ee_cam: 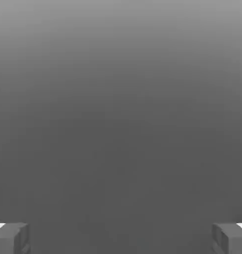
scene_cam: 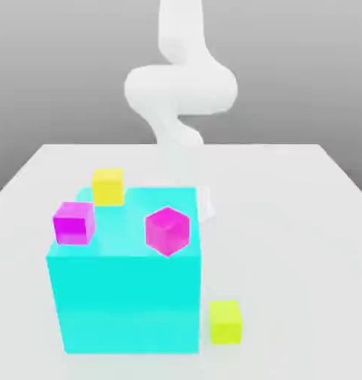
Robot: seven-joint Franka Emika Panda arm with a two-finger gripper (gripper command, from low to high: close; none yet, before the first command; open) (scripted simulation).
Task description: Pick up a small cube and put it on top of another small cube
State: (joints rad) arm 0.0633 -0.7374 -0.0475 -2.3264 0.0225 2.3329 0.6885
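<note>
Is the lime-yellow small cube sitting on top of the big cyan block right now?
No, the lime-yellow cube rests on the table beside the cyan block, at its lower corner on the exterior view's right.

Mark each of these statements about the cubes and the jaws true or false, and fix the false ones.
1. The small lime-yellow cube lies on the table beside the big cyan block. True.
2. Two magenta cubes are in the scene. True.
3. The gripper holds the lime-yellow cube. False: its jaws stand wide apart with nothing between them.
4. The warmer yellow cube sits at the exterior view's right of the lime-yellow cube. False: it is farther back and to that view's left.
5. The big block is red. False: it is cyan.
</note>
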